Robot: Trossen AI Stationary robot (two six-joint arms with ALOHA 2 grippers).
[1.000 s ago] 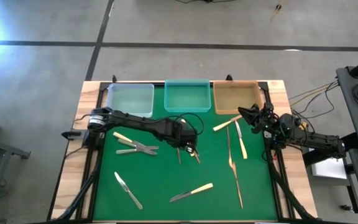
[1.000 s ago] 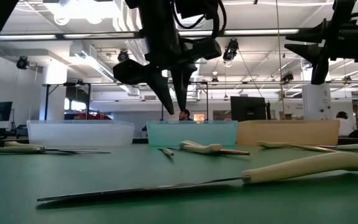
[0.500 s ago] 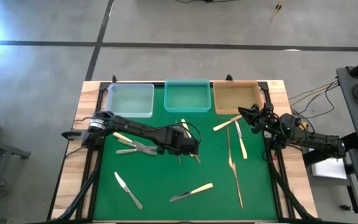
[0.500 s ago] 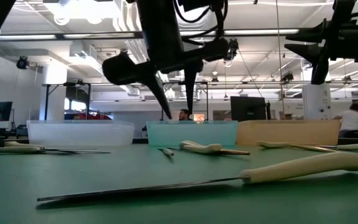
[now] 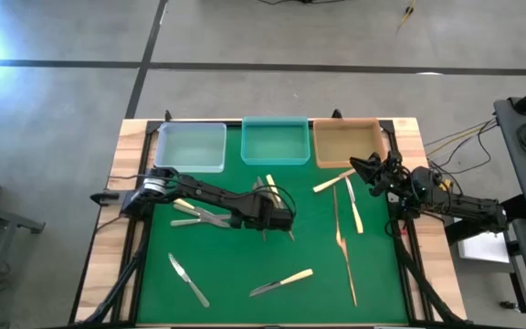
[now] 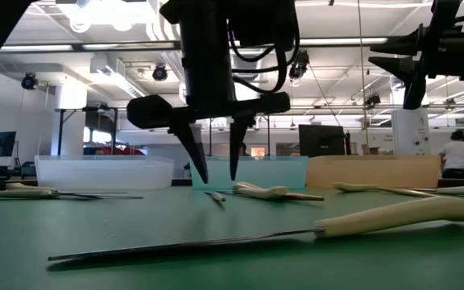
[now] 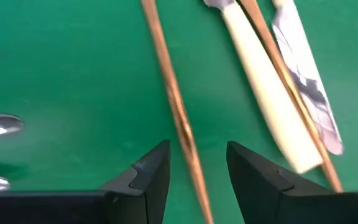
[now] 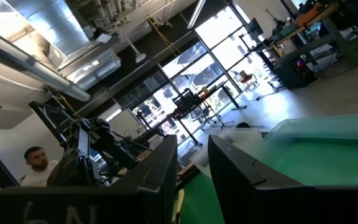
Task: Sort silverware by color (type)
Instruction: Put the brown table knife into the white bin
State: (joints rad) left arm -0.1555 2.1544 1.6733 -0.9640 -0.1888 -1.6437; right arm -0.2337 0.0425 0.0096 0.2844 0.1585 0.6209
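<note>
Silverware lies scattered across the green counter (image 5: 208,265) beneath two dark robot arms. The left gripper (image 6: 213,173) hangs low over the middle of the mat, its jaws parted and pointing down on either side of a slim copper-coloured utensil (image 7: 178,115), which runs between the fingertips (image 7: 151,171) in the left wrist view; whether they touch it cannot be told. Just beside that piece lie a cream-handled knife (image 7: 263,109), a second copper-coloured stick (image 7: 289,99) and a silver blade (image 7: 303,81), bunched close together. To the left arm's side, a small heap of silver and cream-handled pieces (image 5: 199,215) sits under the arm, and a lone silver knife (image 5: 188,280) lies nearer the front edge. Another cream-handled knife (image 5: 283,282) rests near the front centre, looming large in the low view. On the right, a long gold utensil (image 5: 343,247), a tan-handled piece (image 5: 353,205) and a further one (image 5: 332,181) angled toward the amber bin (image 5: 345,143) lie near each other. The right gripper (image 5: 358,168) is held aloft by the amber bin's front edge, jaws narrowly parted and holding nothing. A clear bin (image 5: 191,146) and a teal bin (image 5: 275,142) complete the row at the counter's back.
</note>
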